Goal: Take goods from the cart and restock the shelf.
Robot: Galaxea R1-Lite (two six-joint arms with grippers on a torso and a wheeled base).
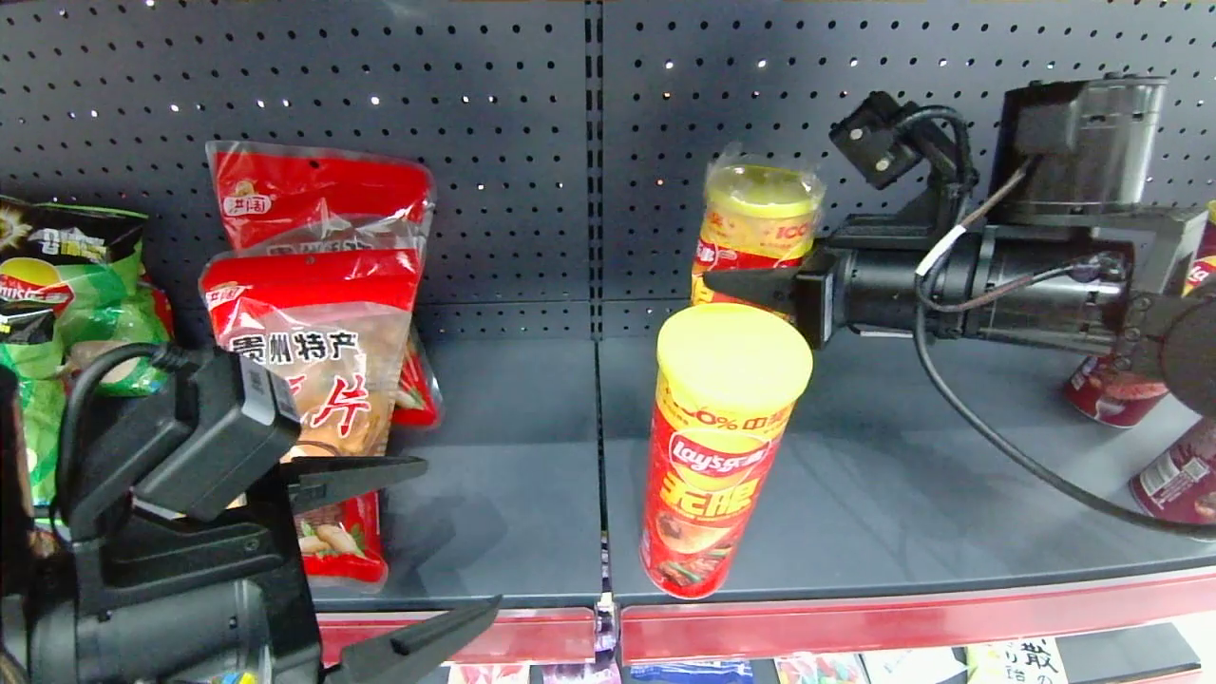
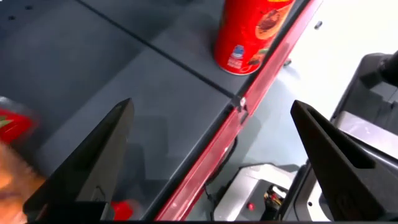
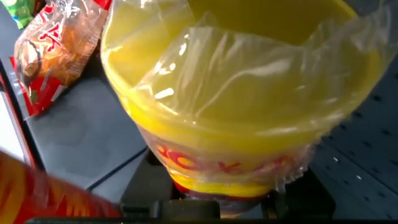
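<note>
A tall red chip can with a yellow lid [image 1: 727, 446] stands near the front edge of the grey shelf [image 1: 883, 494]; its base [image 2: 249, 37] also shows in the left wrist view. Right behind it is a second chip can with a plastic-wrapped yellow lid [image 1: 755, 223] [image 3: 236, 118]. My right gripper [image 1: 750, 285] comes in from the right and is shut on this can at mid height. The front can hides its base. My left gripper [image 1: 461, 532] [image 2: 211, 106] hangs open and empty at the shelf's front edge, left of the front can.
Red snack bags [image 1: 313, 351] lean against the pegboard on the left, with a green chip bag [image 1: 76, 304] beyond them. Dark red cans [image 1: 1111, 389] stand at the far right. A red lip [image 1: 855, 617] runs along the shelf front. Bare deck lies between the bags and the cans.
</note>
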